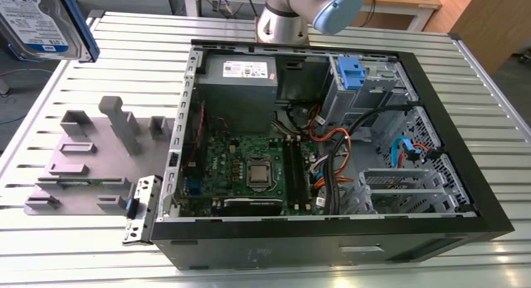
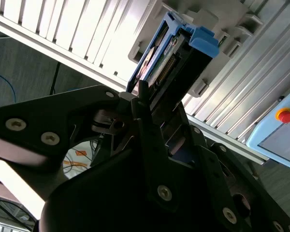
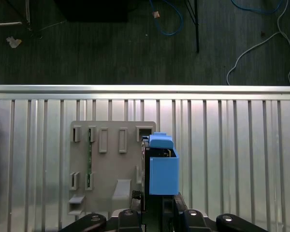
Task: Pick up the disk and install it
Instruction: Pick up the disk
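Note:
The disk (image 1: 41, 19), silver with a white-and-blue label and a blue bracket on its edge, hangs high in the air at the exterior view's upper left, off the table. In the second wrist view my gripper (image 2: 150, 104) is shut on the disk (image 2: 171, 55), its black fingers (image 2: 144, 108) clamping the disk's flat sides. In the first wrist view the disk (image 3: 162, 166) shows edge-on with its blue bracket outward, above the grey fixture plate (image 3: 111, 164), and the gripper (image 3: 157, 205) holds its near end. The open computer case (image 1: 464, 163) lies on the table.
A grey fixture plate (image 1: 83, 170) with upright posts lies at the exterior view's left of the case. Inside the case are a grey power-supply box (image 1: 239, 83), a blue caddy (image 1: 351, 73) on the metal bay, a motherboard (image 1: 249, 170) and cables. The arm's base (image 1: 286, 17) stands behind the case.

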`<state>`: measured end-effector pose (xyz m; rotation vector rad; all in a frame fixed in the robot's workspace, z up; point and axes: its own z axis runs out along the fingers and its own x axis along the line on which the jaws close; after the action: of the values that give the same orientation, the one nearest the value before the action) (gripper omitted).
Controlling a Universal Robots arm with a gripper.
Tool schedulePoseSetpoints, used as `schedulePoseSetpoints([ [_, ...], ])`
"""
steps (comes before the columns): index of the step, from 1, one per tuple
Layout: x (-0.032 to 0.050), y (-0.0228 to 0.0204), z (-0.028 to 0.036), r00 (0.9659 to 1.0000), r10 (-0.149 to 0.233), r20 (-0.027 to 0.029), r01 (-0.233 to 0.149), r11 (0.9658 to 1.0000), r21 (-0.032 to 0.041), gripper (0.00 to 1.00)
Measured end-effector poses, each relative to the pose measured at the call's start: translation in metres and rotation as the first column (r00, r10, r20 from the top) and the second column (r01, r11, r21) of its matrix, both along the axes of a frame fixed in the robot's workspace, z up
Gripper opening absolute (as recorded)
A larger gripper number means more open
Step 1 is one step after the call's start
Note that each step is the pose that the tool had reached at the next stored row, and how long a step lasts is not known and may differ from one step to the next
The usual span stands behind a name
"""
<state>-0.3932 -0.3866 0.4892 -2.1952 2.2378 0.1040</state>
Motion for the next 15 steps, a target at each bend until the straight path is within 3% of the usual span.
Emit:
schedulePoseSetpoints([
  [15,0.0066,0.0000,0.0000,1.0000,0.000,0.0000,0.000,1.0000,0.0001,0.35],
])
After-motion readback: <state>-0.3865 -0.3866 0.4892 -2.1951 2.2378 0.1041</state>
